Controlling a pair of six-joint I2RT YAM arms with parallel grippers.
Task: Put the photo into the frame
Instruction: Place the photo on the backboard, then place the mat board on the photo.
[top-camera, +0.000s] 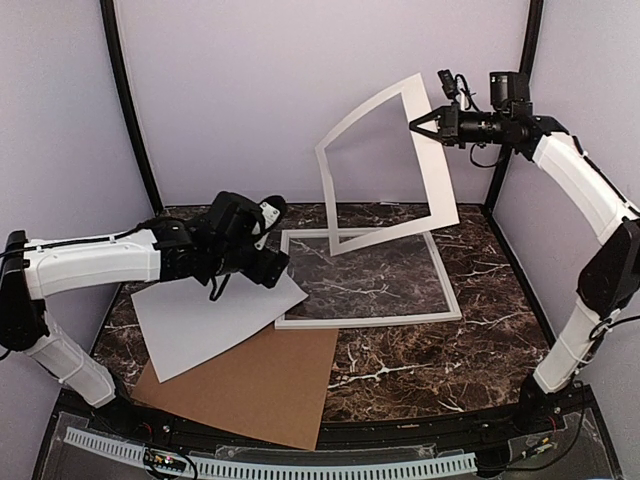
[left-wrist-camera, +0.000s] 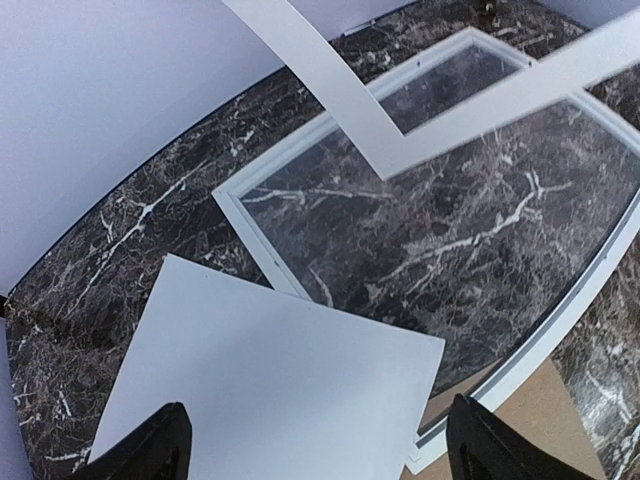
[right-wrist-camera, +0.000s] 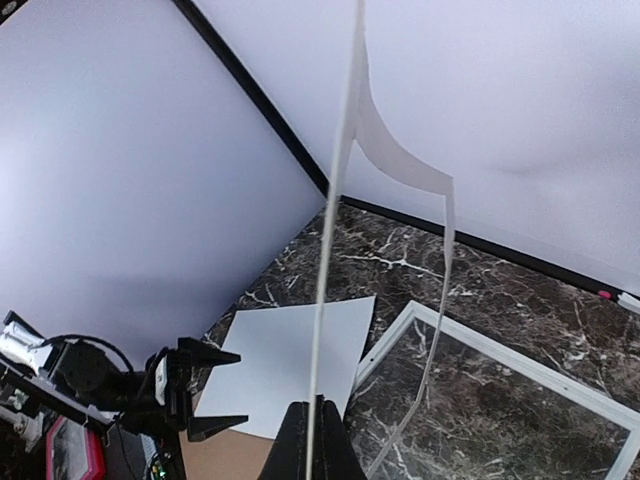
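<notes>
The frame (top-camera: 370, 320) lies flat on the marble table, its white rails (left-wrist-camera: 255, 235) round a see-through centre. A pale sheet, the photo (top-camera: 215, 315) with only a plain side showing, lies left of it, one corner over the frame's rail (left-wrist-camera: 270, 390). My left gripper (left-wrist-camera: 318, 402) hovers open above that sheet, nothing between its fingers. My right gripper (top-camera: 415, 124) is raised at the back right, shut on the edge of a white paper mat (top-camera: 440, 170) that hangs bent, its lower corner over the frame. In the right wrist view the mat (right-wrist-camera: 335, 200) shows edge-on from the gripper (right-wrist-camera: 318, 400).
A brown cardboard sheet (top-camera: 260, 390) lies under the photo at the front left, reaching the near table edge. Lilac walls close in the back and both sides. The left arm (top-camera: 90, 260) stretches in from the left wall.
</notes>
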